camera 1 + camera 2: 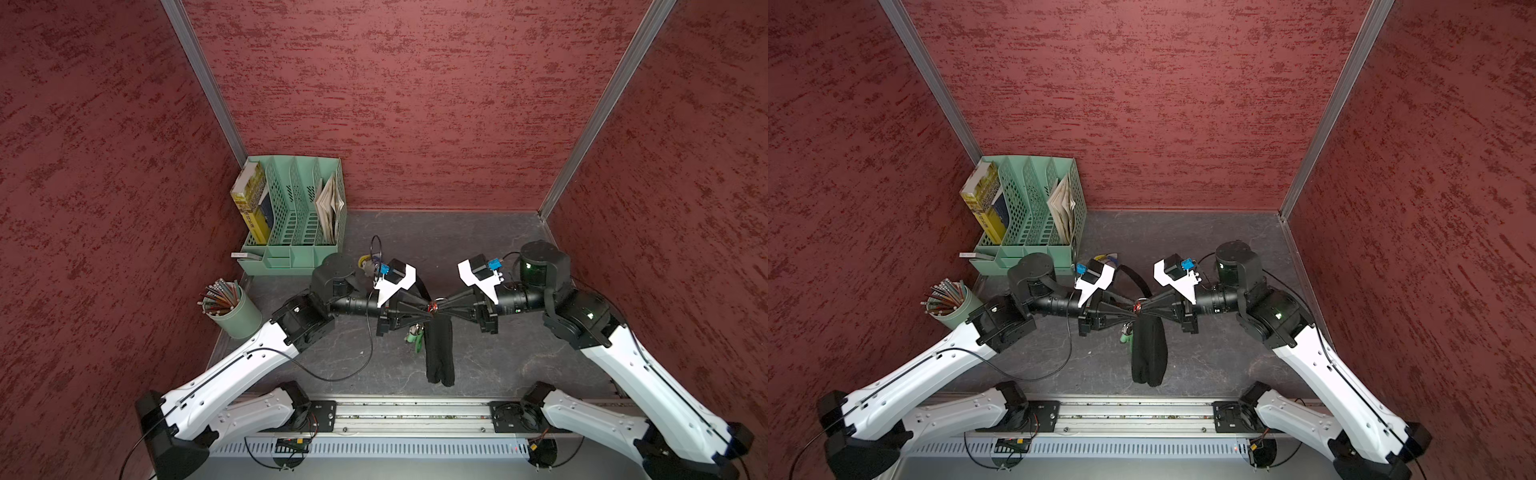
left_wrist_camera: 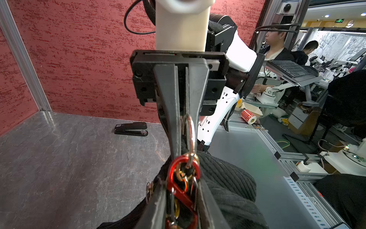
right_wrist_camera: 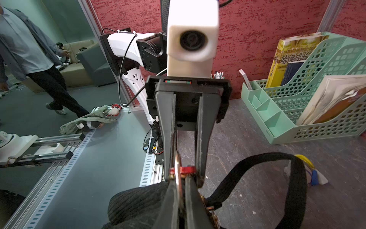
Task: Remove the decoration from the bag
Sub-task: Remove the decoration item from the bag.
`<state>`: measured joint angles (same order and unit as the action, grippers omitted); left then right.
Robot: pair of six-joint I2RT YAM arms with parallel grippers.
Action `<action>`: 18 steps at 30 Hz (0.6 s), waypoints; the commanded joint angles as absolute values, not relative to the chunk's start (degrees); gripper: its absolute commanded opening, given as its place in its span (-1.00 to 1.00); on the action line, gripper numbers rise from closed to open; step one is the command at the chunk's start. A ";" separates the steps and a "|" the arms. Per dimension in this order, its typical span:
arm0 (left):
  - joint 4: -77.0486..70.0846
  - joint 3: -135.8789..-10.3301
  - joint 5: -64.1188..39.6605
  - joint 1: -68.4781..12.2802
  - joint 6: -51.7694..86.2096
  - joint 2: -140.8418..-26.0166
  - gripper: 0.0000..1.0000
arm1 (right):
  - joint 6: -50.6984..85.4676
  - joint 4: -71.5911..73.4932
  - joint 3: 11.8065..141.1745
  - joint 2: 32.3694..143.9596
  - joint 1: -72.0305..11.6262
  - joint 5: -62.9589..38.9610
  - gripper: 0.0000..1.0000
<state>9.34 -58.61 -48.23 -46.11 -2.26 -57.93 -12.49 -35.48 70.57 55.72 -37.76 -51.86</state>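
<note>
I'm looking at the bag (image 1: 439, 353) hanging by its top end over the middle of the surface (image 1: 490, 249), slung between my two arms, which meet tip to tip. Its black ribbed body droops toward the near rail, and I can't tell whether its lower end touches the surface. The right jaws are pressed together on the silver ring (image 2: 189, 128) at the bag's end, with the ring's edge standing up between the pads in the right wrist view. The left jaws sit narrowly apart with the red clip (image 2: 182, 190) filling the gap between them, both pads against its sides, so I read that as a pinch. The clip hooks through the silver ring and a few small gold links (image 2: 179, 175). A small green charm (image 1: 413, 336) dangles just beside the bag below the left jaws; it's too small for me to see what it hangs from. The strap (image 3: 297, 178) loops away behind, arching over a little yellow, blue and white trinket (image 3: 315, 175) lying on the surface. Farther back stands the green file rack (image 1: 286, 199) with books, the pencil cup (image 1: 241, 320) is off to the left, and a black stapler (image 2: 131, 128) lies near the wall.
</note>
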 commanded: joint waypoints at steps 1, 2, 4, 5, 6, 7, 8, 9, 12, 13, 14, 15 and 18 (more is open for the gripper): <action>8.90 -60.54 -47.63 -46.50 -1.32 -56.79 -0.74 | -13.53 -34.46 70.77 54.87 -37.62 -51.62 -1.00; 9.26 -60.81 -47.59 -46.49 -1.24 -56.78 -0.78 | -13.80 -34.83 70.80 54.85 -37.62 -51.19 -1.00; 10.56 -61.40 -47.05 -46.49 -1.52 -56.78 -0.86 | -14.30 -35.76 70.98 54.69 -37.62 -50.11 -1.00; 11.26 -61.67 -46.38 -46.48 -1.72 -56.77 -0.91 | -14.55 -36.11 71.01 54.53 -37.62 -49.61 -1.00; 11.89 -61.82 -45.56 -46.49 -1.90 -56.61 -0.96 | -14.66 -36.26 70.95 54.39 -37.62 -49.19 -1.00; 12.26 -61.94 -45.04 -46.49 -1.97 -56.38 -0.98 | -14.88 -36.32 70.89 54.18 -37.62 -48.89 -1.00; 12.52 -61.88 -44.81 -46.49 -2.00 -56.23 -0.99 | -14.93 -36.33 70.85 53.96 -37.57 -48.67 -1.00; 12.55 -61.90 -44.55 -46.48 -1.92 -56.11 -0.98 | -14.94 -36.30 70.76 53.77 -37.61 -48.54 -1.00; 13.02 -62.09 -43.72 -46.35 -2.07 -56.16 -0.99 | -14.94 -36.39 70.83 53.61 -37.64 -48.47 -1.00; 13.06 -62.06 -43.69 -46.39 -2.17 -56.22 -0.98 | -14.94 -36.34 70.88 53.61 -37.62 -48.51 -1.00; 13.09 -62.14 -43.95 -46.48 -2.22 -56.37 -0.85 | -14.79 -36.18 70.84 53.68 -37.62 -48.52 -1.00; 13.18 -62.20 -44.13 -46.49 -2.18 -56.51 -0.47 | -14.77 -36.13 70.84 53.74 -37.61 -48.64 -1.00; 12.79 -62.40 -45.11 -46.45 -1.91 -57.14 -0.05 | -14.55 -35.92 71.02 53.94 -37.62 -49.16 -1.00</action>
